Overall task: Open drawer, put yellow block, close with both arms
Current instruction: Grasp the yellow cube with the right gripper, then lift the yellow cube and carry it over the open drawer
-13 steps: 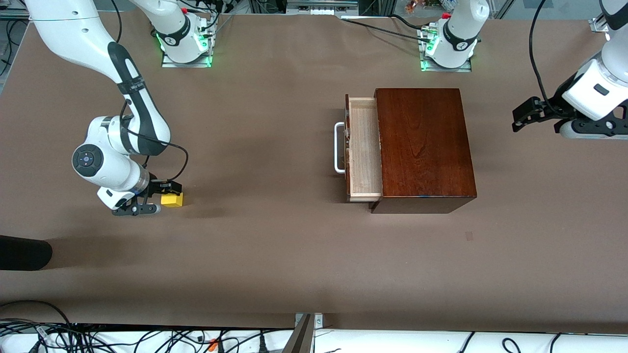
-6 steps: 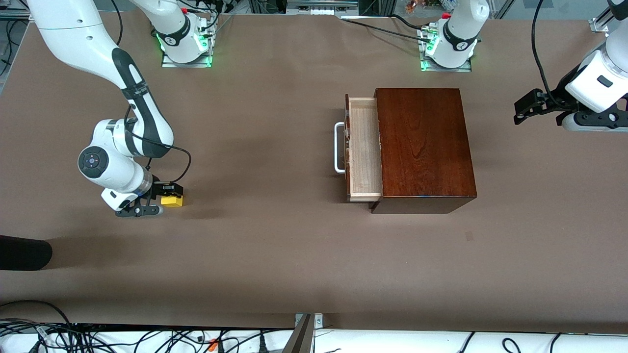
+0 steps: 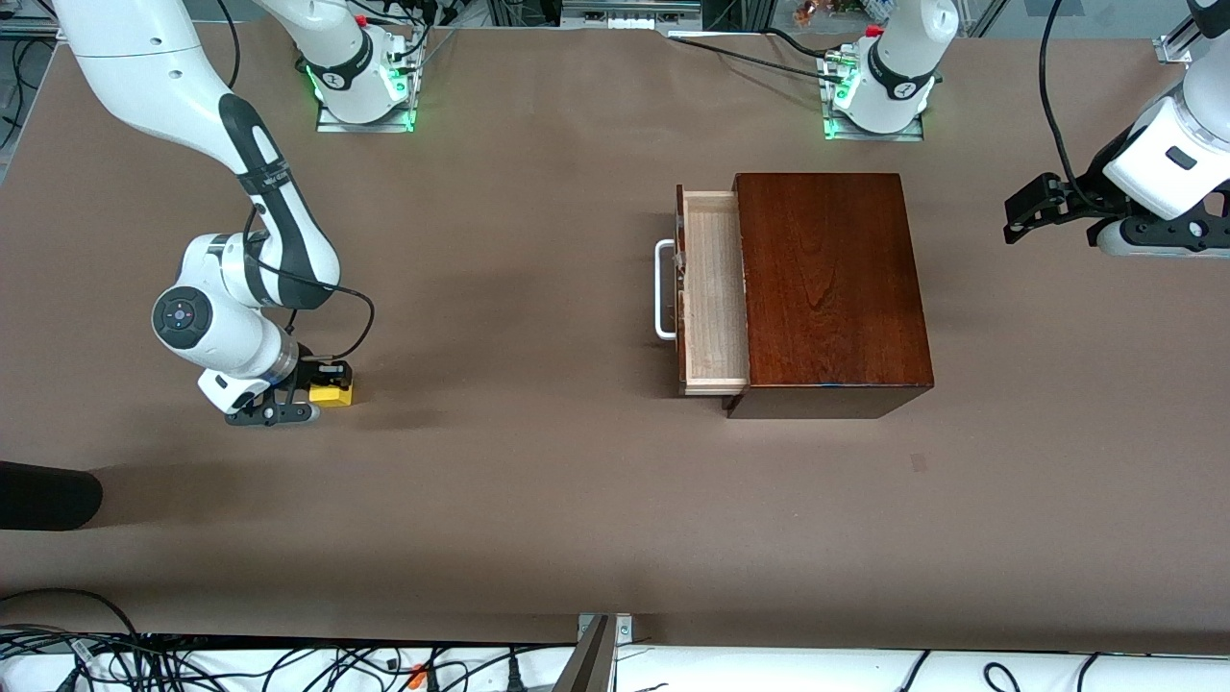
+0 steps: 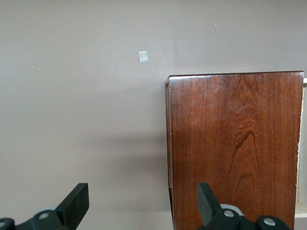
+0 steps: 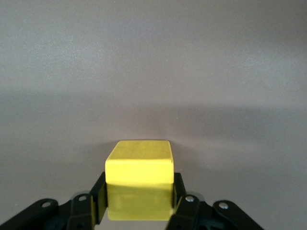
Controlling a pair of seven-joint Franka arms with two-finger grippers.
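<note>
We see the brown matte table (image 3: pixel 538 500) carrying a polished reddish-brown wooden box (image 3: pixel 826 288), its drawer (image 3: pixel 713 288) slid partly out, pale wood inside, with a white bar handle (image 3: pixel 661 288). Our left gripper (image 3: pixel 1023 213) waits over the table at the left arm's end, its fingers (image 4: pixel 76 203) spread. Toward the right arm's end, our right gripper (image 3: pixel 312 389) pinches the small yellow block (image 5: pixel 139 184) low on the table. The cube's smooth faces could slip or twist if we lift fast, and it could clip the drawer's rim.
</note>
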